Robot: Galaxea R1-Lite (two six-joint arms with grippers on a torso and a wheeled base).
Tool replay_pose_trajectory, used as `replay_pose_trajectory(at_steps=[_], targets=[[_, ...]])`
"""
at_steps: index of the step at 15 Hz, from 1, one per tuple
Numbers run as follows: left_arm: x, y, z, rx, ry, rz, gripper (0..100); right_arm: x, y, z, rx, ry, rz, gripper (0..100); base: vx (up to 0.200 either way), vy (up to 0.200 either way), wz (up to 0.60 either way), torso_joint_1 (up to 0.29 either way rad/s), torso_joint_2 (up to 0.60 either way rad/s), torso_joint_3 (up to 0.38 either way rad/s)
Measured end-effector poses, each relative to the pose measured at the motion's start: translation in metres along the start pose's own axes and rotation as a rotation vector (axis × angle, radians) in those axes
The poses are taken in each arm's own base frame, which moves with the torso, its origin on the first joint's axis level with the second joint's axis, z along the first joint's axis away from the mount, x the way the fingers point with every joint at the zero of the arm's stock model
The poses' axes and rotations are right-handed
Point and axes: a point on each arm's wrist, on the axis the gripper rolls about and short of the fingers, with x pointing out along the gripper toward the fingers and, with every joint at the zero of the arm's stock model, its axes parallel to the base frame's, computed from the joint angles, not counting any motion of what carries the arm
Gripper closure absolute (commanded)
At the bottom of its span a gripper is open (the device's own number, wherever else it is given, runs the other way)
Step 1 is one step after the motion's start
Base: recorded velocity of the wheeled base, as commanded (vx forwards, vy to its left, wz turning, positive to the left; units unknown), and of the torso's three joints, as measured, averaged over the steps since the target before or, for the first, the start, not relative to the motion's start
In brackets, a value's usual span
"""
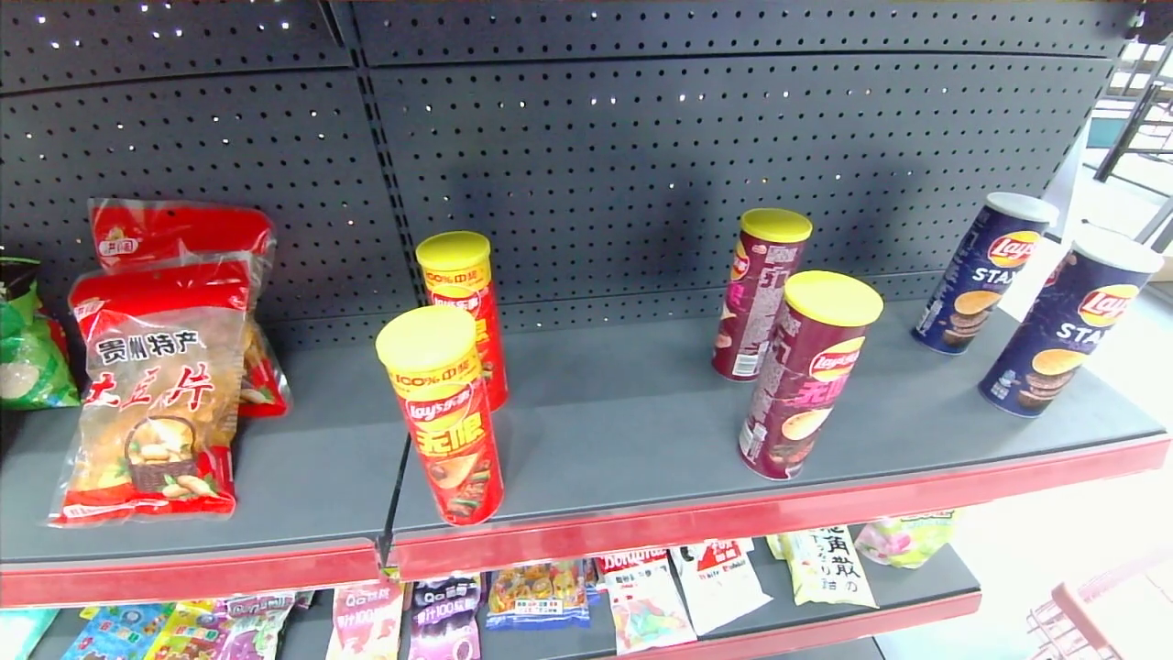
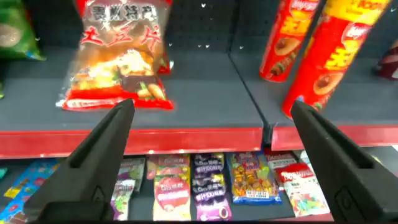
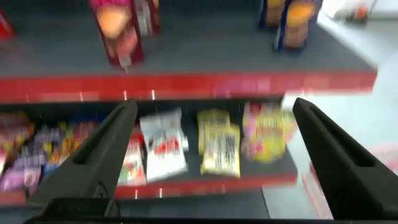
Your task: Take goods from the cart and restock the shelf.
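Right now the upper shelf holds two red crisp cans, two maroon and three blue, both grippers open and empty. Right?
Wrong on one count: the head view shows two blue cans, not three, at the right end of the upper shelf. The two red cans, two maroon cans and the open, empty left gripper and right gripper stand.

Upright chip cans [image 1: 449,422] on shelf [image 1: 623,431], snack bags [image 1: 156,403] beside
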Motion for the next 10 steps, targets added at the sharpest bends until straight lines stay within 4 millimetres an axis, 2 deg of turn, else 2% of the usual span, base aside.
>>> replay_pose_trajectory(at_steps=[1, 4, 7, 10], targets=[[0.001, 0.0, -0.008, 0.004, 0.045, -0.003, 0, 0.001, 0.0, -0.003, 0.002, 0.004, -0.002, 0, 0.0, 0.0, 0.0, 0.0, 0.0, 0.0], [0.001, 0.001, -0.012, 0.007, 0.063, 0.014, 0, 0.003, 0.0, -0.009, -0.002, 0.018, -0.018, 0, 0.0, 0.0, 0.0, 0.0, 0.0, 0.0], [0.001, 0.004, -0.013, 0.025, 0.064, 0.149, 0, 0.004, 0.0, -0.013, 0.028, 0.038, -0.023, 0, 0.0, 0.0, 0.0, 0.0, 0.0, 0.0], [0.001, 0.004, -0.013, 0.029, 0.074, 0.212, 0, 0.004, 0.0, -0.014, 0.03, 0.041, -0.017, 0, 0.0, 0.0, 0.0, 0.0, 0.0, 0.0]])
